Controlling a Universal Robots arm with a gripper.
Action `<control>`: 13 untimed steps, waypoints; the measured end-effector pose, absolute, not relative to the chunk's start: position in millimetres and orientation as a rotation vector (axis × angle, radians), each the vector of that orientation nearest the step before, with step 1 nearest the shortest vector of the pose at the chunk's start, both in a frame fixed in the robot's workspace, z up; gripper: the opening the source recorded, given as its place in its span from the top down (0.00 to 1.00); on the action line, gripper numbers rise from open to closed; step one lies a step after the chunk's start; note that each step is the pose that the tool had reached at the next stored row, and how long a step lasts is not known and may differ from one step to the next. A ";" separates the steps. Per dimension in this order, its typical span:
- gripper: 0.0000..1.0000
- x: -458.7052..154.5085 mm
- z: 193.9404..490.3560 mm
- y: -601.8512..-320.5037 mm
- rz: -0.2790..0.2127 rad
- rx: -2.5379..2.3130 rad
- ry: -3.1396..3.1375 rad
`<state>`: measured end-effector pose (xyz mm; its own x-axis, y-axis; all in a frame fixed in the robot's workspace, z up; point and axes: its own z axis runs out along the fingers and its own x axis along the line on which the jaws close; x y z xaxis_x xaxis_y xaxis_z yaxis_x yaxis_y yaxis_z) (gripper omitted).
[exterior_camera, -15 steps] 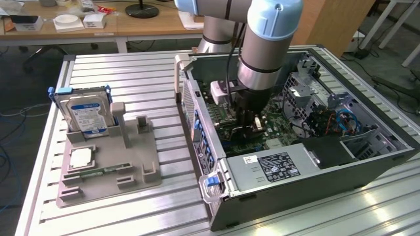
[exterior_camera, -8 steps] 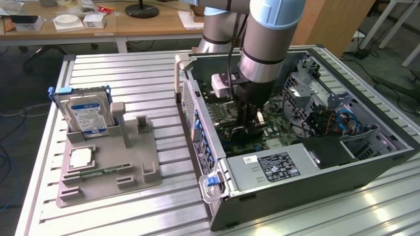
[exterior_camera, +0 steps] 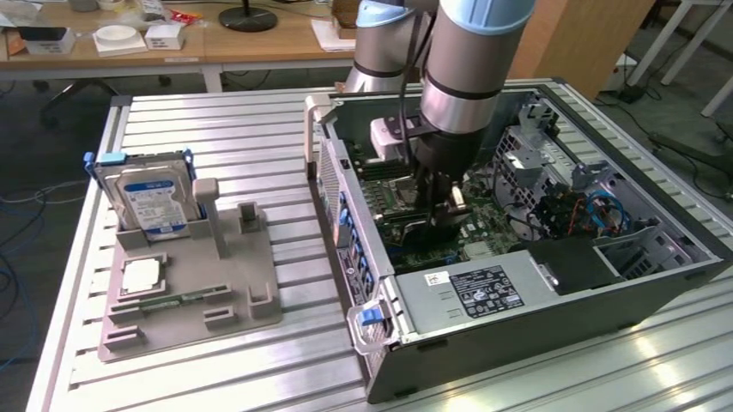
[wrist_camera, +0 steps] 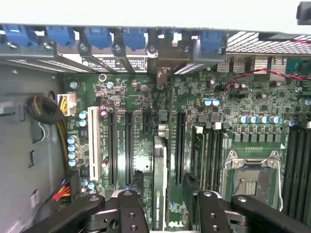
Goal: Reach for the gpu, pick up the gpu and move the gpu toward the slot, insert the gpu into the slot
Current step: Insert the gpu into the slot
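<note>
The gpu (wrist_camera: 160,160) is a thin dark card seen edge-on. It stands upright on the green motherboard (wrist_camera: 146,92), and its metal bracket end (wrist_camera: 164,53) meets the case's rear wall. The slot lies under the card's edge and is hidden by it. My gripper (wrist_camera: 164,178) hangs right above the card, open. Its black fingers (wrist_camera: 137,182) sit one on each side of the card with a gap to it. In the exterior view the gripper (exterior_camera: 441,225) is down inside the open computer case (exterior_camera: 538,343).
Black expansion slots (wrist_camera: 127,145) and a white one (wrist_camera: 95,145) flank the card. The silver processor socket (wrist_camera: 252,177) and memory slots (wrist_camera: 296,165) lie beyond. A power supply (exterior_camera: 475,287) fills the case's near end. A hard drive (exterior_camera: 149,202) stands in a grey holder (exterior_camera: 189,296) at the exterior view's left.
</note>
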<state>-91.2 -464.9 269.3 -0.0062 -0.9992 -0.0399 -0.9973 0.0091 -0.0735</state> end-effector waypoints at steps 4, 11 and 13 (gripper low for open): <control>0.54 -91.2 275.4 -464.9 -0.039 -2.156 2.172; 0.68 -91.2 278.2 -464.9 -0.039 -2.155 2.172; 0.74 -91.2 278.3 -464.9 -0.039 -2.155 2.172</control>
